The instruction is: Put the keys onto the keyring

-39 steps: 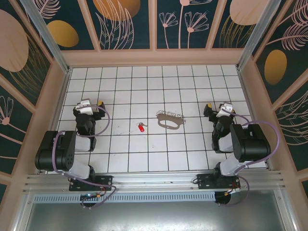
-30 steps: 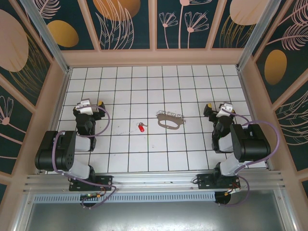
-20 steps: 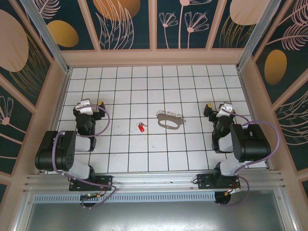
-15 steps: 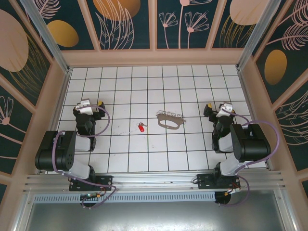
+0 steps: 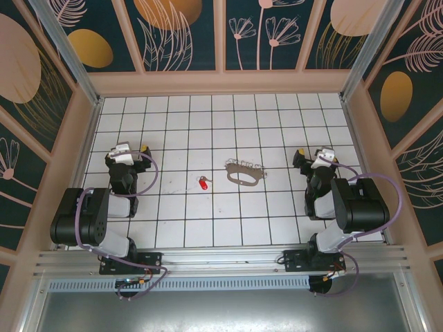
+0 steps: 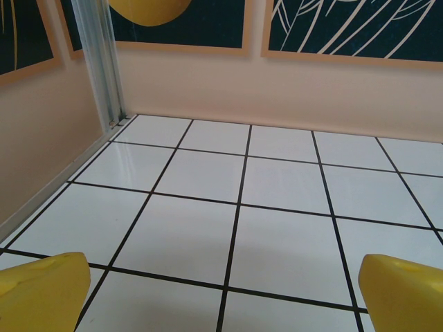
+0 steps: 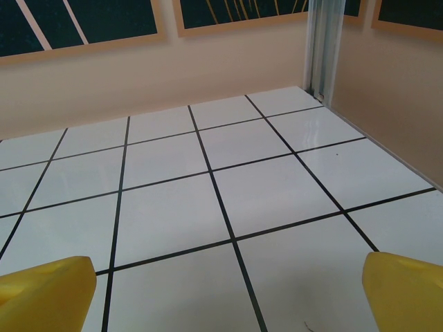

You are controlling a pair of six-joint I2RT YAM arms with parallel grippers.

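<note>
Both claws are spread wide with nothing in them, left gripper [image 6: 221, 296] and right gripper [image 7: 221, 296] parked well apart from the goods. The tiny red-headed keys [image 5: 203, 183] lie flat on the white tiled floor [image 5: 228, 207], near the left end of the oval keyring [image 5: 245, 173] but not touching it. My worry is that something that small and flat just skates off on glossy tile if a fingertip lands crooked, and the loose ring probably slides too unless one arm pins it during threading.
</note>
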